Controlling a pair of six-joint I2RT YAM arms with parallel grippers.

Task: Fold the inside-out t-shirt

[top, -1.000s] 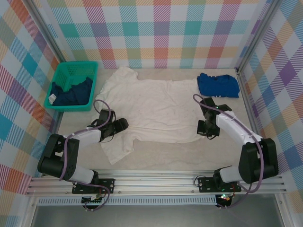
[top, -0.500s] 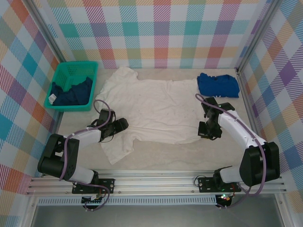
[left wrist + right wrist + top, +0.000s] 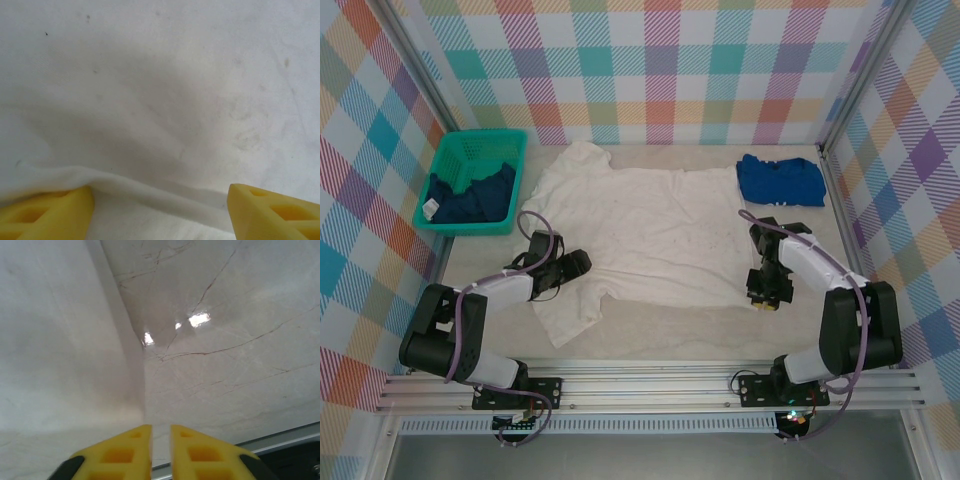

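Robot lab cell: plaid walls (image 3: 660,60), aluminium rails (image 3: 650,385)

The t-shirt (image 3: 650,235) was plain cream-white, the folded shirt (image 3: 780,180) bright blue, the basket (image 3: 485,134) teal, the garment (image 3: 470,198) in it dark navy, the walls (image 3: 660,60) pastel plaid, the tabletop (image 3: 225,340) pale with dark veins, and the left gripper (image 3: 160,210) and right gripper (image 3: 161,445) had yellow fingers (image 3: 45,212).

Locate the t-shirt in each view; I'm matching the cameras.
Top: t-shirt spread across the table's middle.
Left wrist: ahead of the left tool, a fold inside it.
Right wrist: left half, hem meeting bare table.
Landmark: that hem, by the right tool in top and right wrist.
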